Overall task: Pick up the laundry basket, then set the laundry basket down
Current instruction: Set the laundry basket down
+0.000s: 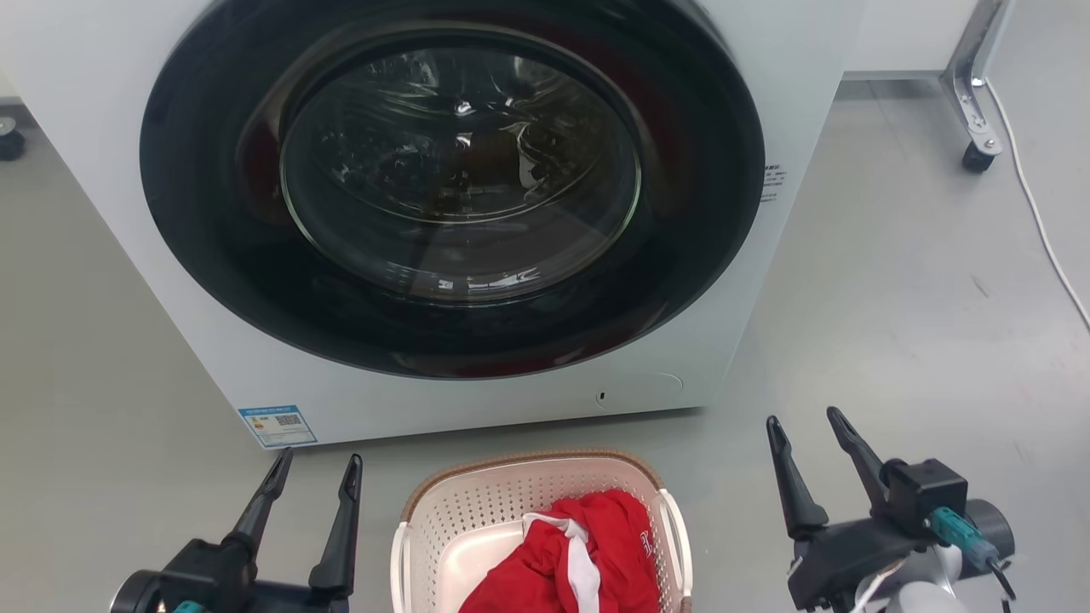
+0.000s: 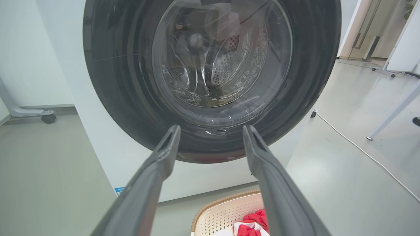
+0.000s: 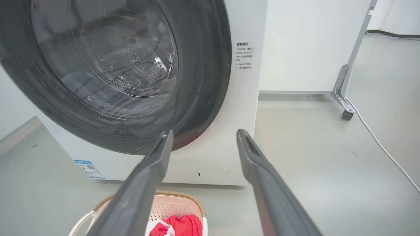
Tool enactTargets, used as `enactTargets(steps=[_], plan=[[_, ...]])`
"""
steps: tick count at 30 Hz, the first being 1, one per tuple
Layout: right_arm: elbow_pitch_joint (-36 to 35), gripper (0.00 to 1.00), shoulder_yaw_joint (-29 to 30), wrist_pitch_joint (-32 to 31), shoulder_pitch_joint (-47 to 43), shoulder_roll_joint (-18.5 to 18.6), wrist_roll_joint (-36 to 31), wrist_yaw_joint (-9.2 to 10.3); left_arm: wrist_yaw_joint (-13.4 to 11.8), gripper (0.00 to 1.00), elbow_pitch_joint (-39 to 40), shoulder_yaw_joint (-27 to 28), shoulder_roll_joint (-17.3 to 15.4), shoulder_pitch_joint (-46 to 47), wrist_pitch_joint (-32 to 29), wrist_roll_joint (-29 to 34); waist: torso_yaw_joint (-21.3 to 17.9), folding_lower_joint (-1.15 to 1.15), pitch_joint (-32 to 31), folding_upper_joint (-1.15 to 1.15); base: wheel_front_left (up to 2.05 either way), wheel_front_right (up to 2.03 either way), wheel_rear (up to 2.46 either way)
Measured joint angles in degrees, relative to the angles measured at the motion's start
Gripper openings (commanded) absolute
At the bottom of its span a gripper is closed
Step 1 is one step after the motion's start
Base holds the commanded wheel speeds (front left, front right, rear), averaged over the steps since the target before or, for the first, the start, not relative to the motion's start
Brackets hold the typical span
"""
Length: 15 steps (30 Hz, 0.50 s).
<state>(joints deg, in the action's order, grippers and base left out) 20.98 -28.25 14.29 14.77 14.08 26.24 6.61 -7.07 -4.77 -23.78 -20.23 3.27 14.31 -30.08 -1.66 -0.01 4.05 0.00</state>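
Both jaws open, empty, flanking laundry basket [image 1: 451, 511] w/ floor [image 1: 894, 340] gaps; washer [image 1: 426, 409] near rim

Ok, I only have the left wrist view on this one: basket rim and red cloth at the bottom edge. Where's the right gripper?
Observer: In the head view the right gripper hangs open to the right of the laundry basket, apart from it.
Operator: Are the basket's handles free?
Observer: Its white right handle is bare, nothing gripping it.
Operator: And the left one?
Observer: The left handle is bare too, with the left gripper off to its left.
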Motion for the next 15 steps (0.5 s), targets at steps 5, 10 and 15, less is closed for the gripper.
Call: enactTargets(steps=[5, 10, 15], plan=[[-3.70, 1.00, 1.33, 0.00, -3.75, 0.63, -1.12, 0.29, -0.05, 1.00, 2.71, 2.14, 0.05, -2.87, 0.00, 1.31, 0.03, 0.00, -1.10, 0.00, 0.00, 0.00, 0.00], [-6.77, 1.00, 2.61, 0.00, -6.29, 0.71, -1.80, 0.47, -0.05, 1.00, 3.91, 4.63, 0.66, -5.65, 0.00, 2.11, 0.16, 0.00, -1.47, 0.01, 0.00, 0.00, 0.00], [-8.84, 1.00, 3.68, 0.00, -7.94, 0.80, -2.86, 0.53, -0.07, 1.00, 3.87, 7.06, 2.26, -7.30, -0.01, 3.21, 0.23, 0.01, -1.77, 0.01, 0.00, 0.00, 0.00]])
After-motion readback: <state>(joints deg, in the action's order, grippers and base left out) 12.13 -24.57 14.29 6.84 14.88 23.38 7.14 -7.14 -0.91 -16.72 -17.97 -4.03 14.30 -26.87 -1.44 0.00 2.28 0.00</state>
